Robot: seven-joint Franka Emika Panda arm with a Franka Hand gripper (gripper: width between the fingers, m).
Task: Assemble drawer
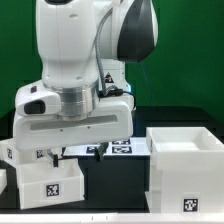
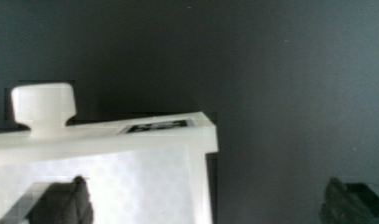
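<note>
Item: drawer, white plastic, in separate parts.

- Housing [image 1: 186, 165]: large cube-shaped shell, open at the top, thin walls with a straight rim. It stands at the lower right of the exterior view, partly cut off by the frame edge.
- Knobbed box [image 1: 28, 186] [image 2: 124, 170]: smaller rectangular part at the lower left of the exterior view, directly under my wrist and well apart from the housing. It has a black-and-white square tag [image 1: 50, 188] on the face towards that camera. In the wrist view a second tag [image 2: 159, 125] shows near one corner, and a short rounded knob [image 2: 44, 105] stands up from the box.
- Further white piece [image 1: 10, 152]: at the left edge of the exterior view and mostly cut off, so I cannot tell what it is.

Item: my gripper [image 2: 207, 200]. The jaws are spread wide and grasp nothing. One of my fingers [image 2: 61, 200] shows dark in front of the box's white face, and the other is out over the bare table. The box's vertical edge lies between them. I cannot tell whether anything touches.

Item: surroundings.

- Table [image 1: 110, 195]: dark, with an open strip between the knobbed box and the housing.
- Marker board [image 1: 113, 149]: flat on the table behind that strip, partly hidden by my arm.
</note>
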